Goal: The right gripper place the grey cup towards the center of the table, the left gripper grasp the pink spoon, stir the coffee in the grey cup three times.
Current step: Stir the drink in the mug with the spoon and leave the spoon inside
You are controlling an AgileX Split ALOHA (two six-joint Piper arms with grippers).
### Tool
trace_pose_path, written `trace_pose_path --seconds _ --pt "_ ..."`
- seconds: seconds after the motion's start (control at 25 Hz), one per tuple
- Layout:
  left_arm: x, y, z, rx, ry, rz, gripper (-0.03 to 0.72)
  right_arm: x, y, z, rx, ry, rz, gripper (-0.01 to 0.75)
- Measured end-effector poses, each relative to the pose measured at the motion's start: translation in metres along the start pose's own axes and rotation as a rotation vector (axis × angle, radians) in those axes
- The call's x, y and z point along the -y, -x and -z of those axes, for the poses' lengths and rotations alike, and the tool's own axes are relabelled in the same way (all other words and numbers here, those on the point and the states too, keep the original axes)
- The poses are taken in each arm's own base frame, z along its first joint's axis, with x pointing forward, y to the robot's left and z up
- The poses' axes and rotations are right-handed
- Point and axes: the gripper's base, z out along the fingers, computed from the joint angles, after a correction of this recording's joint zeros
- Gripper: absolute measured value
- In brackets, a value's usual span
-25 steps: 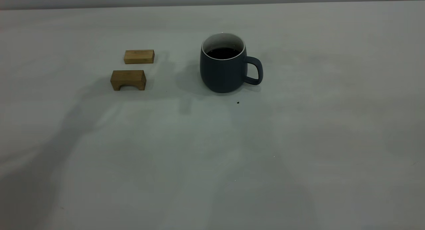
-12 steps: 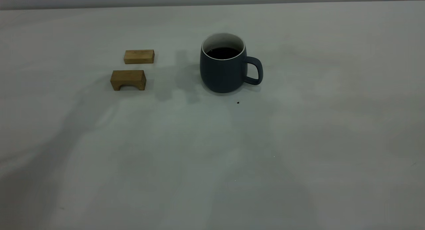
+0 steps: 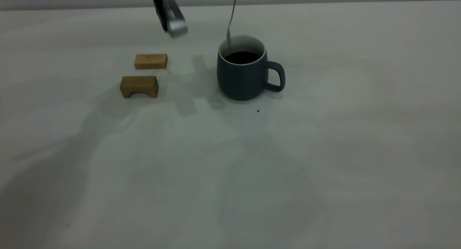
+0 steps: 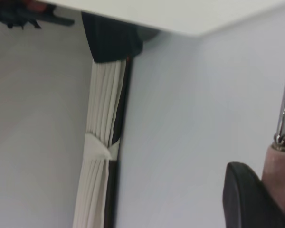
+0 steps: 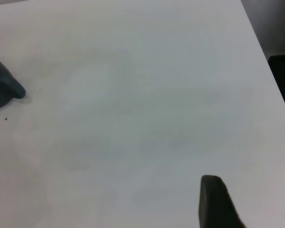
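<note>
Fingers of left gripper [image 3: 201, 11] clamp the pink spoon [image 4: 278, 178], newly arrived over the cup [image 3: 242, 78]; bowl at rim's 10 o'clock, stirring next. Right gripper [image 5: 249, 202] open, parked.

The left gripper [image 3: 201, 0] now shows above the grey cup [image 3: 245, 74], where a second ago nothing hung over it. Its silver wrist camera hangs above and to the left of the cup. The pink spoon [image 3: 230, 22] has come into sight too, hanging nearly upright, its metal bowl dipping just inside the cup's far rim. In the left wrist view the spoon's pink handle [image 4: 278, 175] sits clamped against a black finger [image 4: 247, 199].
</note>
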Motion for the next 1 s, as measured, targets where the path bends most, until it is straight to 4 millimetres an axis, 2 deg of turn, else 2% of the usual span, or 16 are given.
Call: trace_pose_path --seconds 0.2,0.48,0.72,1.0 --pt "0.0 0.028 -0.01 0.024 0.029 0.052 0.124 0.0 0.0 0.0 0.0 0.0 0.0 0.394" --pt "0.009 0.037 -0.021 0.008 0.043 0.049 0.124 0.0 0.0 0.0 0.0 0.0 0.0 0.394" --pt "0.016 0.062 -0.03 0.067 0.0 0.076 0.124 0.0 0.0 0.0 0.0 0.0 0.0 0.394" --pt "0.034 0.054 -0.046 0.027 -0.021 -0.018 0.124 0.0 0.0 0.0 0.0 0.0 0.0 0.394"
